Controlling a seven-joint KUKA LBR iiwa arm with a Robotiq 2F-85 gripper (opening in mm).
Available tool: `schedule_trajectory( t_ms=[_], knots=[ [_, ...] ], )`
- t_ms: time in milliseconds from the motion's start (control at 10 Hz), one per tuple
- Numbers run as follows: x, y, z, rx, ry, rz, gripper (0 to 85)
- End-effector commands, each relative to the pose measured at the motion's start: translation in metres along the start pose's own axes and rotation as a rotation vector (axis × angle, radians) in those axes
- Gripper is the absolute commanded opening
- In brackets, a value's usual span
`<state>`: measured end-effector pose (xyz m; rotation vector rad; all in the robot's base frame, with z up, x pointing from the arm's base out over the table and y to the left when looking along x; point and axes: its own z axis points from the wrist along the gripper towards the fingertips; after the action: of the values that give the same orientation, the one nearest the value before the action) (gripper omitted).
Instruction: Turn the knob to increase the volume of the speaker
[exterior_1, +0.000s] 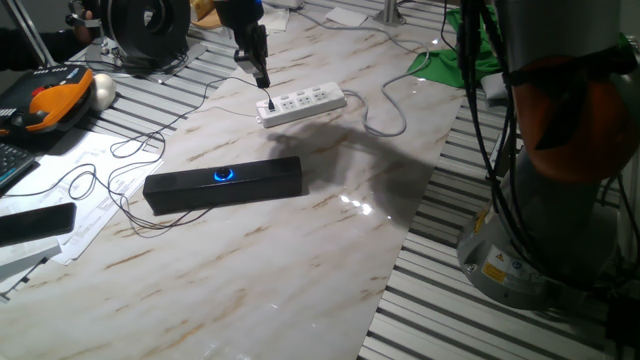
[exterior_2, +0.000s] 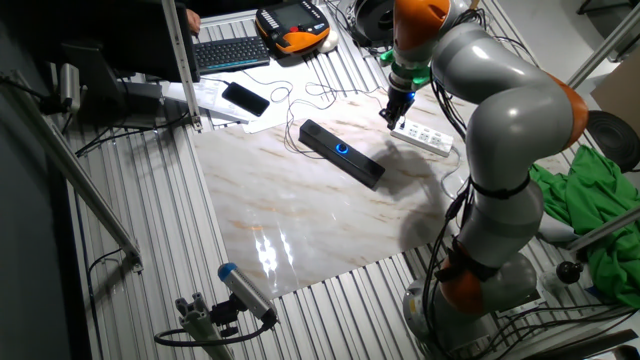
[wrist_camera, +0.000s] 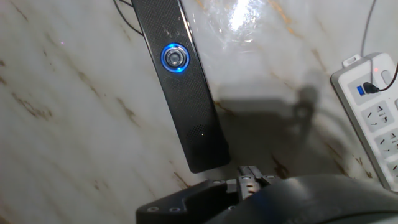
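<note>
Dim room, overhead glare on marble table (wrist_camera: 74, 124), soft arm shadow, knob (wrist_camera: 175, 57) glowing blue.

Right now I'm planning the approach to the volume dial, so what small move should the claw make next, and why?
Probably travel across and down toward the small round blue-ringed knob. The claw hangs above the white power strip, off the long black soundbar, touching nothing. Its fingers look closed in the hand view, so they likely need opening first.

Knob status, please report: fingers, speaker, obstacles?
Gripper fingers shut, empty, raised above power strip. Knob lit blue, untouched, on speaker. Path looks clear.
</note>
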<state>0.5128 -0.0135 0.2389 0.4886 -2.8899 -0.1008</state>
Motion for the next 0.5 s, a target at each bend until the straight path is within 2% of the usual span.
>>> schedule_trajectory(
  t_ms=[0, 100, 200, 300, 400],
  knots=[
    [0.0000, 0.0000, 0.0000, -0.001, 0.004, -0.013, 0.0],
    [0.0000, 0.0000, 0.0000, -0.002, 0.006, -0.013, 0.0],
    [0.0000, 0.0000, 0.0000, -0.005, -0.005, 0.020, 0.0],
    [0.0000, 0.0000, 0.0000, -0.039, -0.047, 0.050, 0.0],
    [0.0000, 0.0000, 0.0000, -0.060, -0.063, 0.062, 0.0]
  ],
)
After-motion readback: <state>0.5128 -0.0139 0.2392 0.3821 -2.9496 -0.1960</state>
